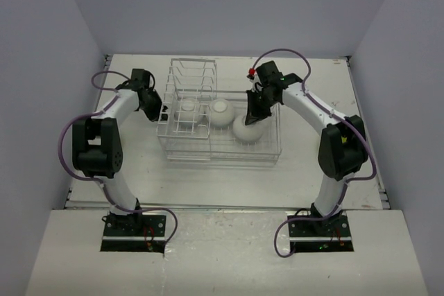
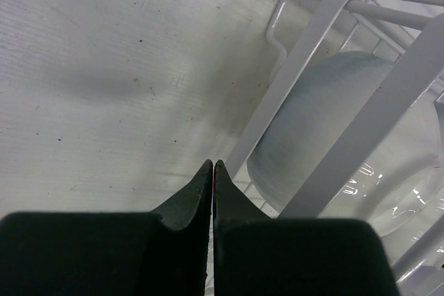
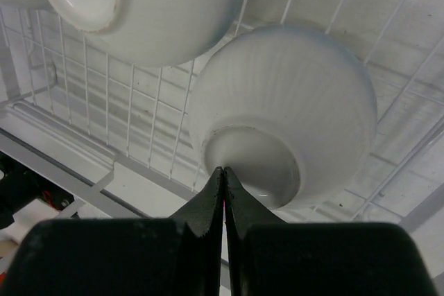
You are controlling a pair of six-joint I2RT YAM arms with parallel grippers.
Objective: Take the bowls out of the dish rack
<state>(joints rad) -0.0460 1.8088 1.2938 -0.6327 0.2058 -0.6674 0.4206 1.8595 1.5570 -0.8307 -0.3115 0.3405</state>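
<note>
White tabletop [image 1: 139, 185], centre frame: left gripper [image 1: 159, 111] rests shut and empty beside the dish rack [image 1: 222, 158], three white bowls [image 1: 220, 111] inside, while right gripper [image 1: 250, 118], likewise shut and empty, noses the rightmost bowl [image 1: 244, 131], an approach that likely needs its jaws opened before grasping.

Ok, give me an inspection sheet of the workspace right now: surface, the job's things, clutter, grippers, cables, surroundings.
Surface: white table, a few small dark specks in the left wrist view.
Job's things: dish rack mid-table. Three white bowls are in it: one inside the tall slotted section, two in the low basket with their foot rings showing.
Clutter: a yellow-green thing, mostly hidden by the right arm.
Grippers: left gripper shut and empty, just outside the rack's left end. Right gripper shut and empty, tips at the nearest bowl's foot ring; contact cannot be told.
Cables: purple cables loop along both arms and at the bases, none in the rack.
Surroundings: plain pale walls on three sides.
</note>
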